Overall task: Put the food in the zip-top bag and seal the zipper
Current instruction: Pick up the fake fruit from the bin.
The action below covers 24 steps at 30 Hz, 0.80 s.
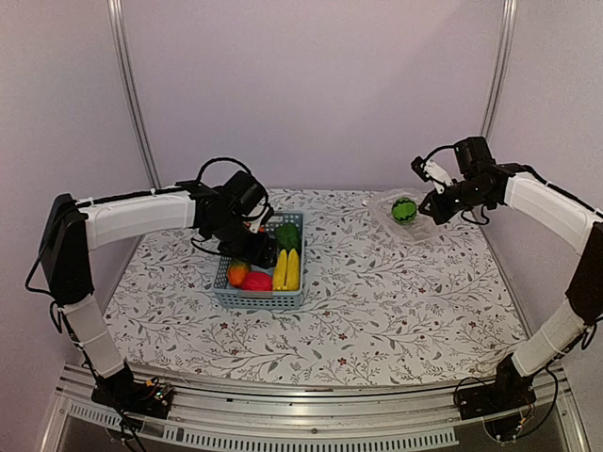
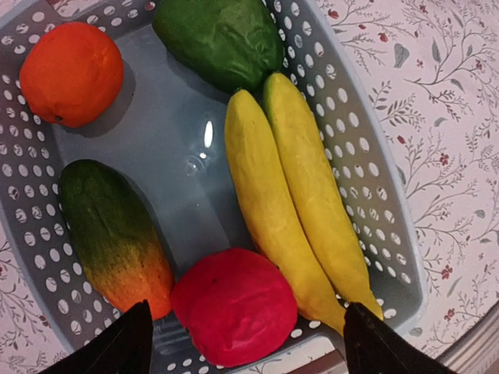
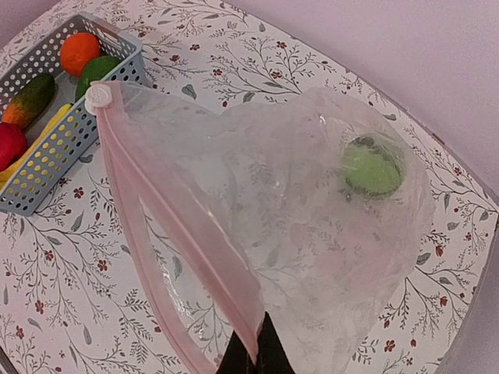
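My left gripper (image 2: 249,343) hangs open just above the near end of the blue basket (image 2: 374,195), its fingers to either side of a red piece (image 2: 234,305) without touching it. Also in the basket lie two yellow bananas (image 2: 292,202), an orange (image 2: 70,72), a green piece (image 2: 220,39) and a green-orange piece (image 2: 113,234). At the far right, my right gripper (image 3: 256,354) is shut on the pink zipper (image 3: 179,226) edge of the zip-top bag (image 3: 296,234) and holds it up. The bag's mouth gapes. A round green food (image 3: 373,165) sits inside.
The basket (image 1: 259,299) stands left of centre on the floral cloth. The bag (image 1: 419,226) hangs over the far right corner, near the back wall. A white slider (image 3: 98,97) sits at the zipper's far end. Metal frame posts rise at both back corners.
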### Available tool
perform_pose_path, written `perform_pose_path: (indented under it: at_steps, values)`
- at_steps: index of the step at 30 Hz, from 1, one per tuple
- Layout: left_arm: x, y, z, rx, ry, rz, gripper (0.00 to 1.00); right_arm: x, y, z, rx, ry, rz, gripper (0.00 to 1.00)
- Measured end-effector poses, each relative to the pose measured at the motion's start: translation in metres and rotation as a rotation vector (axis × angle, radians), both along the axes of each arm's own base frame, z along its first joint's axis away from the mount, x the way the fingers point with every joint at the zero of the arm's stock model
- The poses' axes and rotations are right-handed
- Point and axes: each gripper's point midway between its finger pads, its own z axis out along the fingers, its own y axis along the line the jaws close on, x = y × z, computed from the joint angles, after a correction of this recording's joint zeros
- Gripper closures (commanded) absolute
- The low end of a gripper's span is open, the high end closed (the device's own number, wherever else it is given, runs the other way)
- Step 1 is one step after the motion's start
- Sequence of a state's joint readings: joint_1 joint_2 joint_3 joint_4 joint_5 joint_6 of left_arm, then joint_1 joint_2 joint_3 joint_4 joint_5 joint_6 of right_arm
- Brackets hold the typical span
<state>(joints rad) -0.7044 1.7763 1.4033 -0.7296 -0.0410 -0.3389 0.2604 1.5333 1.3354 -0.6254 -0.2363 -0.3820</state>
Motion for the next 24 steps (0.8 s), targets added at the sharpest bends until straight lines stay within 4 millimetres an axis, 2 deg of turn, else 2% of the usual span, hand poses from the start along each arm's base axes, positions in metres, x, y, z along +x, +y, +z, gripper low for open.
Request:
perform_pose_path:
  at_steps: [6, 10, 16, 18, 24]
  values:
    - [-0.022, 0.012, -0.021, 0.037, 0.099, 0.001, 0.15, -0.004, 0.003, 0.005, 0.024, -0.001, 0.009, 1.00]
    - [-0.027, 0.011, -0.027, 0.033, 0.131, 0.008, 0.15, -0.005, 0.005, 0.004, 0.032, 0.007, 0.010, 1.00]
    - [-0.032, 0.007, -0.050, 0.042, 0.202, 0.005, 0.19, -0.007, 0.005, 0.003, 0.032, 0.013, 0.009, 1.00]
    - [-0.033, 0.009, -0.056, 0.053, 0.220, 0.015, 0.22, -0.007, 0.005, 0.003, 0.032, 0.015, 0.009, 1.00]
    - [-0.033, 0.010, -0.059, 0.051, 0.230, 0.039, 0.35, -0.009, 0.004, 0.003, 0.030, 0.020, 0.010, 1.00]
